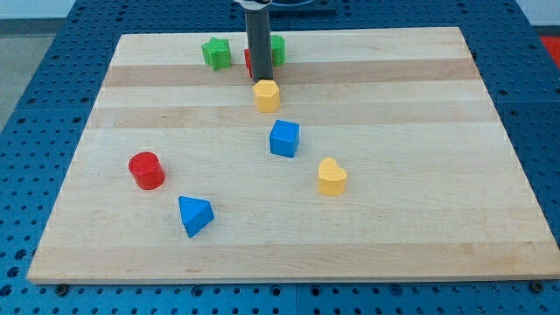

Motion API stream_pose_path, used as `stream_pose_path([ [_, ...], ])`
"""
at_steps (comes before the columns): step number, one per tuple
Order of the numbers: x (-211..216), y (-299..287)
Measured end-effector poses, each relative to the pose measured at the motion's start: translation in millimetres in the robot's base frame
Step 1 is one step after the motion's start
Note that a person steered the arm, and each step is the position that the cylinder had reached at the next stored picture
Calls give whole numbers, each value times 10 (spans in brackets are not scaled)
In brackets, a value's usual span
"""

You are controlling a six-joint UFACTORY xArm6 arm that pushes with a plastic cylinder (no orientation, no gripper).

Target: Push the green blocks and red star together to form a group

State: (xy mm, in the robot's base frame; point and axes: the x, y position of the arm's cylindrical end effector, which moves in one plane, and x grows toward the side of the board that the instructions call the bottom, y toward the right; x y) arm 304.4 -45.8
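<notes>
We see the wooden tabletop (420, 219) filling most of the camera view, resting on a blue perforated base (35, 79). Our arm ends in a dark rod (259, 39) that comes down from the view's top; we carry no gripper, so no open or closed state applies. My tip (260, 80) sits near the view's top centre, just above the yellow block (267, 95), which looks roughly hexagonal, and seems almost to touch it.

The rod hides much of the red star (248, 61), of which only a sliver shows at the rod's left edge. A green block (277, 49) peeks out on the rod's right, its shape unclear. The green star (216, 53) lies just left of the red one, a small gap between them. All three task blocks crowd together near the tabletop's top edge.

Below the yellow block sits a blue cube-like block (284, 138), then a yellow heart (332, 177) further toward the view's lower right. A red cylinder (146, 171) stands at the view's left, with a blue triangular block (195, 215) below and to its right.
</notes>
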Motion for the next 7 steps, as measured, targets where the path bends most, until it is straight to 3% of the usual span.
stream_pose_path([
  [2, -45, -42],
  [3, 121, -551],
  [5, -203, -903],
  [7, -222, -1141],
])
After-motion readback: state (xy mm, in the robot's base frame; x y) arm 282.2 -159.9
